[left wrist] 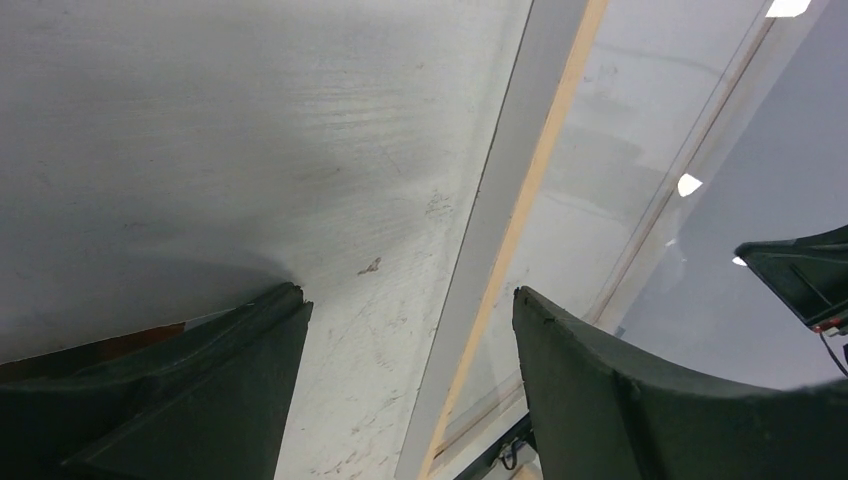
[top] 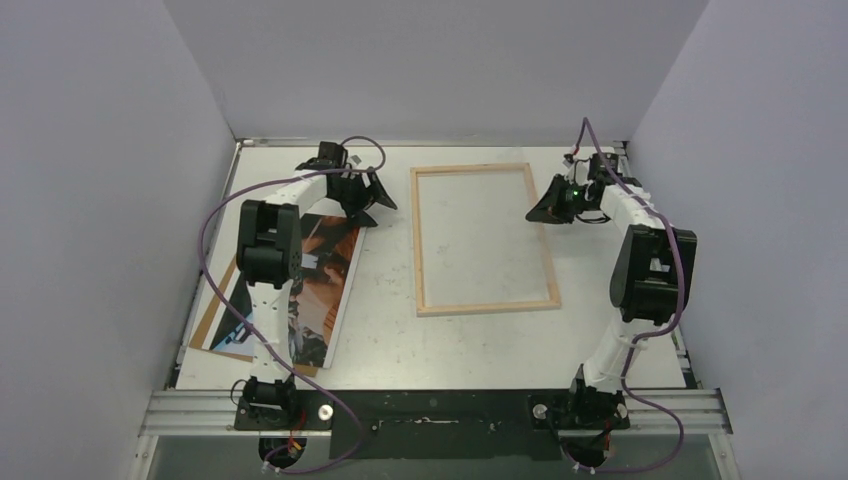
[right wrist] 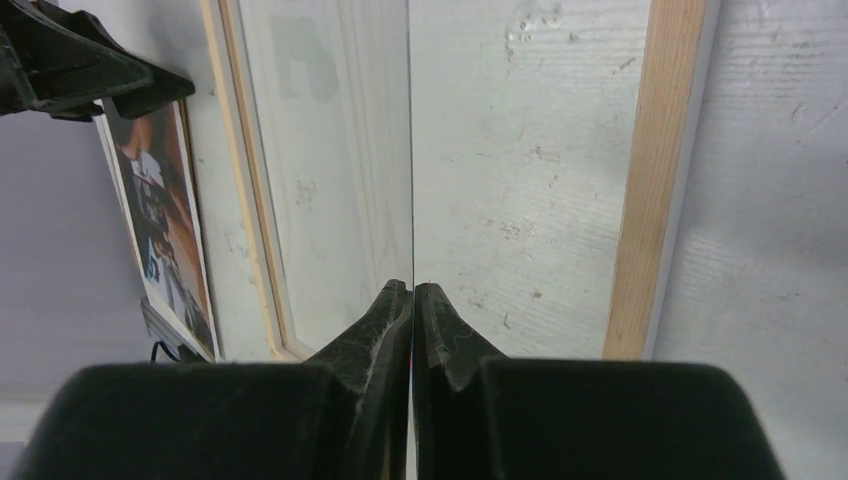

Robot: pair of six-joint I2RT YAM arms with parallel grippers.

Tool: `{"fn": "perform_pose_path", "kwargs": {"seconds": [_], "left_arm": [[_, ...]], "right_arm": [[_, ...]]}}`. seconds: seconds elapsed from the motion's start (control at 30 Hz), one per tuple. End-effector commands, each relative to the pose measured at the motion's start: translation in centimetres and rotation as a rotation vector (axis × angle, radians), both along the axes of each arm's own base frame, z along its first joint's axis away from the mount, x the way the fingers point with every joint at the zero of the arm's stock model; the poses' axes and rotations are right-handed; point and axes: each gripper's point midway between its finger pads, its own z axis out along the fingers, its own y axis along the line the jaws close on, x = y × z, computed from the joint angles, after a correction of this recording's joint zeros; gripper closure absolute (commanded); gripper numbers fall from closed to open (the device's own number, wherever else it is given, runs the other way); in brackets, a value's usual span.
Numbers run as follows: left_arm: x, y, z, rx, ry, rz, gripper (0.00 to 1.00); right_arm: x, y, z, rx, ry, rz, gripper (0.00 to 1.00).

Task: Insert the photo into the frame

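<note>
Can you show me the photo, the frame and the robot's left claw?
The photo (top: 322, 290): top view, on its orange middle part.
The frame (top: 488, 306): top view, on its near wooden bar.
The left gripper (left wrist: 407, 292): left wrist view, midway between its open fingertips.

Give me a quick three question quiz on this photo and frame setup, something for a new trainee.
1. True or false: the photo already lies inside the frame.
2. Which face of the frame is up? A) white front B) bare wood back C) neither, it stands on edge.
3. Which has its fingers spread apart, the left gripper or the right gripper?
Key: 1 false, it lies to the frame's left. 2 B. 3 the left gripper.
</note>
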Motion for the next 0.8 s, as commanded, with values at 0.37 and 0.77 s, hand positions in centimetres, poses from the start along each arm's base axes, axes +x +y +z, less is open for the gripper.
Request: {"fn": "perform_pose_path", "kwargs": {"seconds": [0.37,0.77], "left_arm": [[1.3,-3.8,-1.1,0.273,-0.166,-0.171,0.26],[-1.0,-5.8,-3.6,0.394,-0.123,-0.228,0.48]], "right_arm": [[0.4,-2.0,-0.3,-0.138,-0.039,-0.171,1.0],[0.6,-4.4,1.6,-0.141,-0.057,-0.247,1.0]]}}
